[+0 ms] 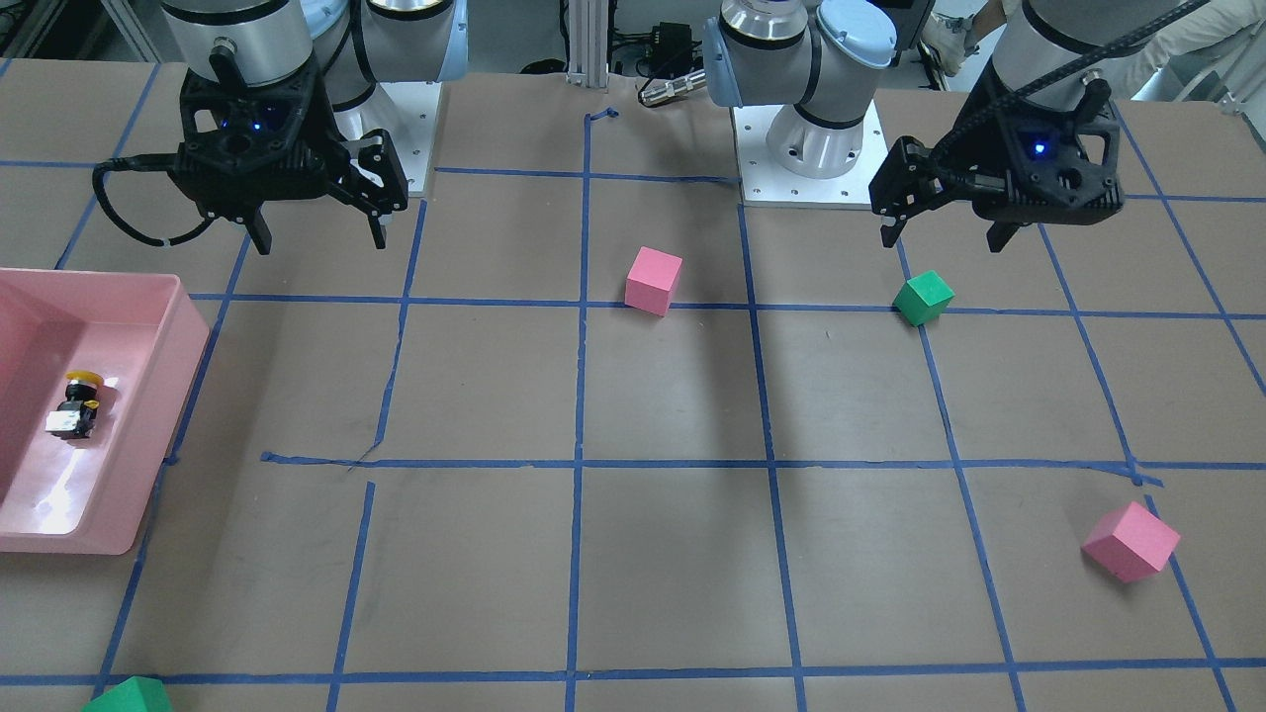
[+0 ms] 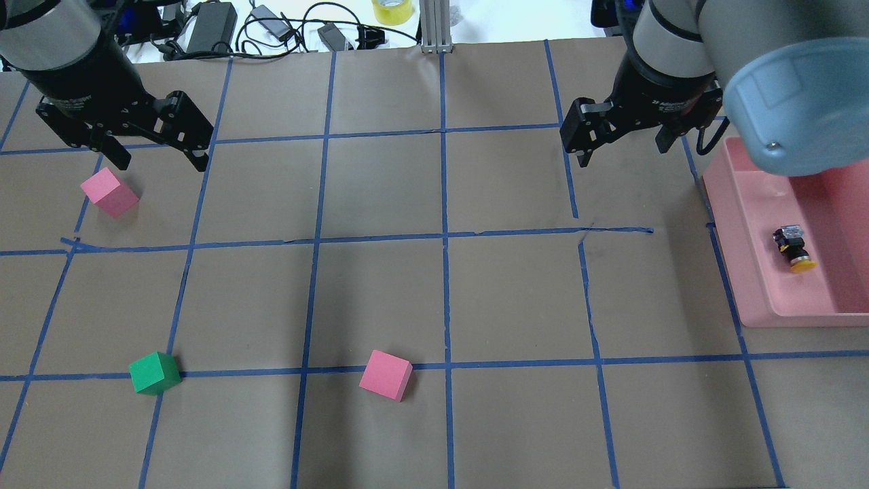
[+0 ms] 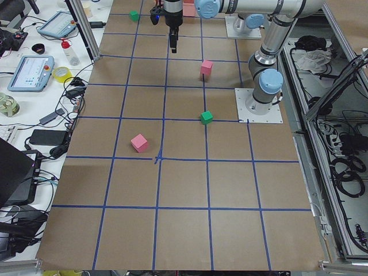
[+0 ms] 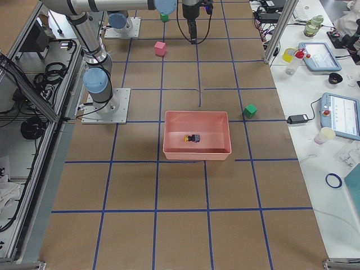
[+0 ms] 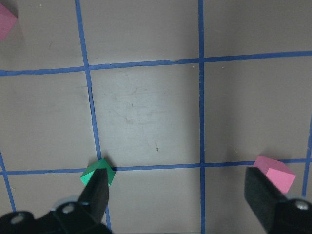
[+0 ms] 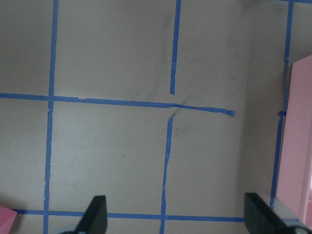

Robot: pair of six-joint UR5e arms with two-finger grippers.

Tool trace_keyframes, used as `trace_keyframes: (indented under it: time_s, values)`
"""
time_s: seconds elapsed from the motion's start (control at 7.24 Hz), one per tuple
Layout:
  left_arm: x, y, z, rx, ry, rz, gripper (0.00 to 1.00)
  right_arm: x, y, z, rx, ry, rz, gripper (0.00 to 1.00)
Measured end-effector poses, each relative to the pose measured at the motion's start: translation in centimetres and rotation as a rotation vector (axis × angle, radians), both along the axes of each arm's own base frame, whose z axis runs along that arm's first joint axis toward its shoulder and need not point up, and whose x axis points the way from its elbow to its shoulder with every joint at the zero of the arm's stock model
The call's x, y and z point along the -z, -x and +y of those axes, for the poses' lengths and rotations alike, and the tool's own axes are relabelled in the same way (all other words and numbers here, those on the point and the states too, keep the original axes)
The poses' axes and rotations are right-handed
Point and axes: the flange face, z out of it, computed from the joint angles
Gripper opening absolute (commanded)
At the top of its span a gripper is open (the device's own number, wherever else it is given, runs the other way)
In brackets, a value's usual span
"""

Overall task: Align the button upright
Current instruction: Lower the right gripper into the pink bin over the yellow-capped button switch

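Observation:
The button (image 1: 74,403) lies on its side on the floor of the pink tray (image 1: 183,331), yellow cap toward the robot and silver base away from it. It also shows in the overhead view (image 2: 793,248) and in the exterior right view (image 4: 193,138). My right gripper (image 1: 320,243) hangs open and empty above the table, beside the tray's robot-side corner and apart from the button; it also shows from overhead (image 2: 621,153). My left gripper (image 1: 943,240) hangs open and empty near the green cube (image 1: 923,297); from overhead (image 2: 161,164) it sits by a pink cube (image 2: 108,192).
A pink cube (image 1: 654,280) sits near the table's middle on the robot's side. Another pink cube (image 1: 1130,541) lies far on my left side. A second green cube (image 1: 129,697) is at the operators' edge, beyond the tray. Blue tape lines grid the brown table.

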Motion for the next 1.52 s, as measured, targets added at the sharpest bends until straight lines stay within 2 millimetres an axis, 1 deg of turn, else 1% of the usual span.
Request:
trace_keyframes:
  time_s: [0.14, 0.28, 0.41, 0.55, 0.69, 0.83, 0.97, 1.11, 1.24, 1.38, 1.52]
  values:
    - [0.2, 0.0, 0.0, 0.001, -0.002, 0.001, 1.00, -0.1, 0.5, -0.2, 0.015, 0.004, 0.001, 1.00]
    - [0.4, 0.0, -0.1, 0.002, -0.003, 0.002, 1.00, -0.3, 1.8, -0.7, 0.034, 0.011, 0.001, 1.00]
    - [0.6, 0.0, -0.1, 0.003, -0.005, 0.002, 1.00, -0.2, 4.1, -1.6, 0.066, 0.014, 0.001, 1.00]
    - [0.7, 0.0, -0.1, 0.003, -0.006, 0.000, 1.00, 0.4, 7.3, -2.7, 0.103, 0.001, 0.004, 1.00]
    - [0.8, 0.0, -0.1, 0.003, -0.008, -0.002, 1.00, 1.4, 11.1, -3.6, 0.111, -0.024, 0.008, 1.00]
    - [0.9, 0.0, -0.1, 0.003, -0.011, -0.003, 1.00, 2.9, 15.6, -4.3, 0.088, -0.050, 0.009, 1.00]
    - [1.0, 0.0, 0.0, 0.005, -0.013, -0.003, 1.00, 5.6, 21.2, -4.9, 0.078, -0.076, 0.003, 1.00]
    - [1.0, -0.1, 0.0, 0.012, -0.014, -0.004, 1.00, 9.0, 26.8, -5.3, 0.075, -0.088, -0.009, 1.00]
    - [1.1, -0.1, 0.0, 0.021, -0.015, -0.004, 1.00, 12.4, 31.2, -5.0, 0.069, -0.088, -0.021, 1.00]
    - [1.1, -0.1, 0.0, 0.025, -0.015, -0.004, 1.00, 15.2, 34.4, -3.9, 0.068, -0.092, -0.032, 1.00]
    - [1.1, -0.1, 0.0, 0.027, -0.016, -0.004, 1.00, 18.1, 36.6, -2.6, 0.058, -0.083, -0.040, 1.00]
